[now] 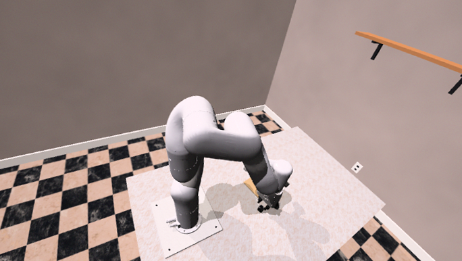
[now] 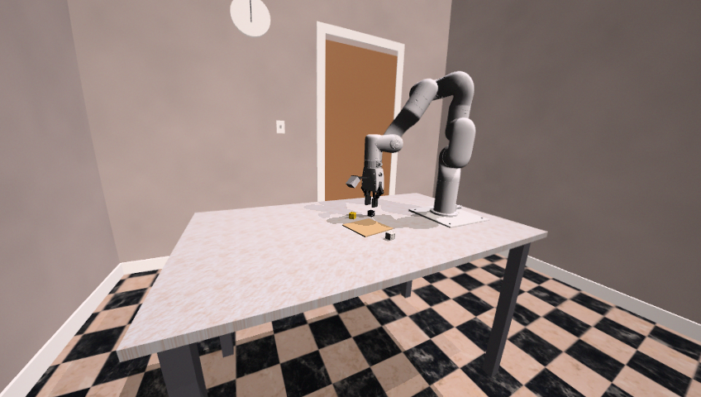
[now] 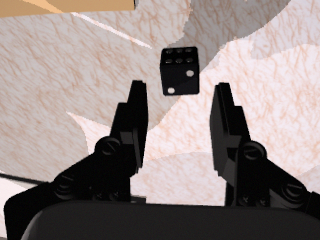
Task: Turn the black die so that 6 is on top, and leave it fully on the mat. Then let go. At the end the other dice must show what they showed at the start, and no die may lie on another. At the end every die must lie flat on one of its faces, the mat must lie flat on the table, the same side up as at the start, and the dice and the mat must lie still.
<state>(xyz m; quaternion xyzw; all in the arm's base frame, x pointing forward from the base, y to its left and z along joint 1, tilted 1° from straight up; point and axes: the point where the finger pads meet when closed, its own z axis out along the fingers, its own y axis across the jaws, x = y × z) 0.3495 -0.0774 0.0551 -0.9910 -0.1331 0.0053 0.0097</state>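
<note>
The black die (image 1: 260,209) (image 2: 371,213) (image 3: 180,77) stands on the bare table beside the mat, off it. In the wrist view its larger, upward face shows 2; the foreshortened side face toward the image top shows 6. The thin orange mat (image 1: 250,185) (image 2: 366,227) (image 3: 65,7) lies flat. My gripper (image 1: 271,206) (image 2: 371,203) (image 3: 179,100) is partly open and empty, pointing down, a little above the black die. In the wrist view the die lies in line with the gap, slightly beyond the fingertips. The top view hides part of the mat behind the arm.
A yellow die (image 2: 352,215) stands near the mat's far left side in the exterior view. A white die (image 2: 389,236) stands near its front right side. Both are off the mat. The arm's base plate (image 1: 169,248) (image 2: 452,222) is bolted to the table.
</note>
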